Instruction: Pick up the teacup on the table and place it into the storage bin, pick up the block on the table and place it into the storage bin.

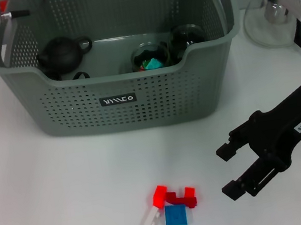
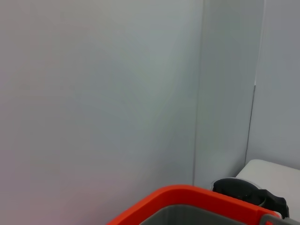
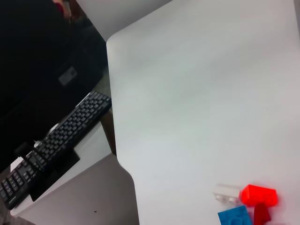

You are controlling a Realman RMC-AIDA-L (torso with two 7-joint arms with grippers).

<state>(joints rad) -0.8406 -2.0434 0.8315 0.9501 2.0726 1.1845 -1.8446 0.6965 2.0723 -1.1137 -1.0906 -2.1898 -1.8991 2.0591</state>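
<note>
Head view | right gripper point(image 1: 225, 170) open | blocks point(image 1: 170, 205) five, table | storage bin point(image 1: 137, 100) one

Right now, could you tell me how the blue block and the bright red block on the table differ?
The blue block is a flat square plate, while the bright red block is a smaller, chunkier brick. The blue block lies at the near edge of the pile; the bright red block sits at its far left. Both rest on the white table, outside the storage bin, left of the open right hand.
</note>
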